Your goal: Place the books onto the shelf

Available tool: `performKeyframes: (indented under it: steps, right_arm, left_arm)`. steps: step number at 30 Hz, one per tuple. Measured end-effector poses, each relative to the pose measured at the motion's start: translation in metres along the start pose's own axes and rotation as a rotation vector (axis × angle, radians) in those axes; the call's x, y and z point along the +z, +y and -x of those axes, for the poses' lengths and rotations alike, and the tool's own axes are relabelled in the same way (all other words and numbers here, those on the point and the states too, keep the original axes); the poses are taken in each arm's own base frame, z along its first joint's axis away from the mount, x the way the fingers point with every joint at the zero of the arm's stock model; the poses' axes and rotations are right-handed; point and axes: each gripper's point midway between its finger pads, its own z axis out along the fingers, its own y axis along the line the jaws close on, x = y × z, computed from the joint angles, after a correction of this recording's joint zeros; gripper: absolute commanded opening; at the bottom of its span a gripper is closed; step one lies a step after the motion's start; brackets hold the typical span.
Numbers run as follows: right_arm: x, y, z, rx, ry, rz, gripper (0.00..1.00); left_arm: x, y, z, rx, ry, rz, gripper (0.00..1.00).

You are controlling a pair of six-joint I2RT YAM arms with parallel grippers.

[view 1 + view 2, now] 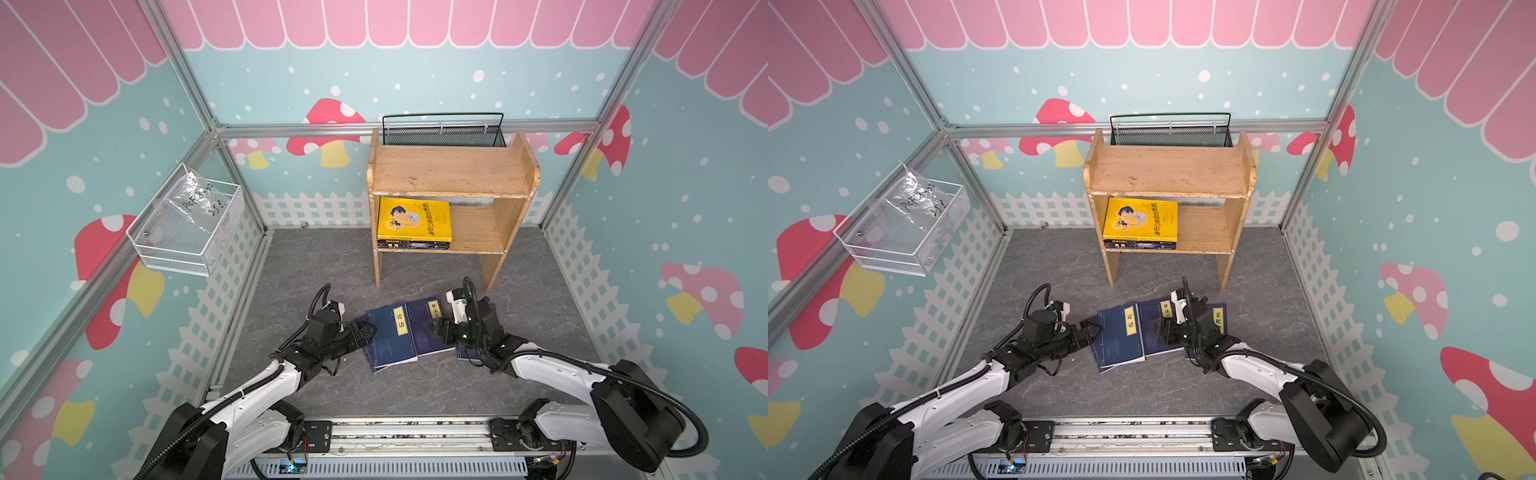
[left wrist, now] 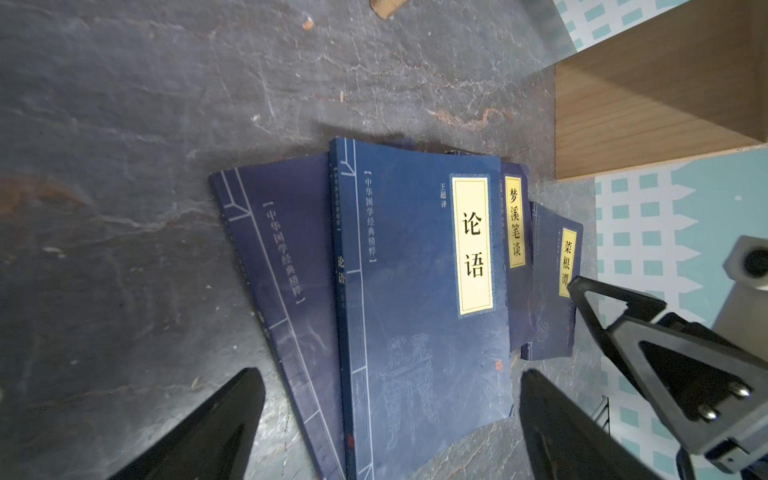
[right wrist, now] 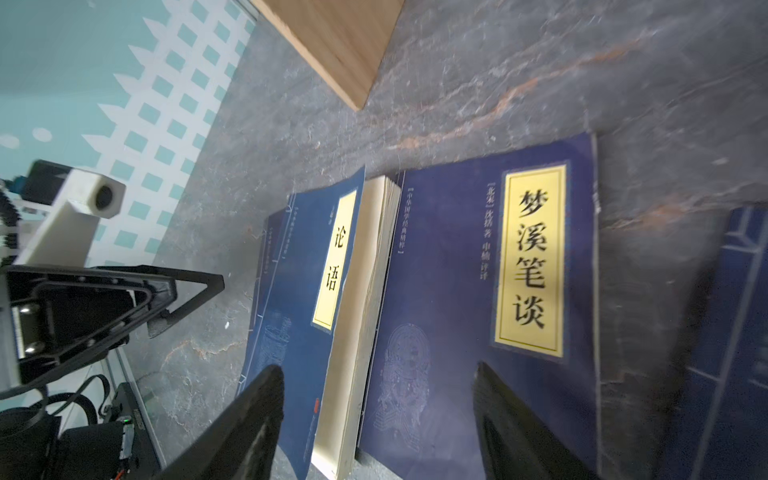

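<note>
With the left jaws and the right jaws both apart and empty at the navy books (image 1: 386, 345) overlapped near the middle of the worktop (image 1: 316, 266) before the shelf (image 1: 449, 170), the topmost book (image 2: 415, 291) should be taken alone by its raised page edge, so that none beneath is dragged.

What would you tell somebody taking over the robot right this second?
Left gripper: open, holding nothing, at the edge of the navy 论语 book.
Right gripper: open, holding nothing, over the navy 梦溪笔谈 book.
Done: the yellow book lies on a stack of dark books on the wooden shelf, lower tier.
Left: four navy books on the floor, namely those two, the navy 菜根谭 book, and a fourth navy book under 论语.
</note>
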Motion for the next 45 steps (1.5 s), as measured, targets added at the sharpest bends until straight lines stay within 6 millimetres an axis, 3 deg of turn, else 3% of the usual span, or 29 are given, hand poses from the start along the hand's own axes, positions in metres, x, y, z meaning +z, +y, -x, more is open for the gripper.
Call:
performKeyframes:
  steps: [5, 8, 17, 24, 32, 37, 45]
  right_arm:
    - [0.03, 0.007, -0.027, -0.01, 0.094, 0.01, 0.65]
    - [0.041, 0.01, -0.031, -0.012, 0.112, 0.022, 0.63]
    - [0.063, 0.022, -0.026, -0.023, 0.126, 0.063, 0.51]
    - [0.074, 0.031, -0.032, -0.03, 0.159, 0.095, 0.4]
    - [0.084, 0.045, -0.034, -0.06, 0.176, 0.128, 0.38]
    - [0.093, 0.05, -0.034, -0.071, 0.185, 0.136, 0.38]
    - [0.102, 0.06, -0.021, -0.099, 0.167, 0.151, 0.38]
  left_arm:
    - [0.011, -0.002, -0.017, -0.006, 0.045, -0.004, 0.97]
    - [0.016, 0.0, -0.024, -0.007, 0.061, 0.007, 0.97]
    - [0.022, 0.01, -0.026, -0.024, 0.052, 0.041, 0.97]
    - [0.031, 0.003, -0.021, -0.037, 0.033, 0.0, 0.96]
    - [0.037, -0.002, -0.018, -0.047, 0.023, -0.03, 0.95]
    - [0.039, -0.002, -0.018, -0.053, 0.027, -0.035, 0.89]
    - [0.031, 0.0, -0.023, -0.043, 0.048, -0.016, 0.9]
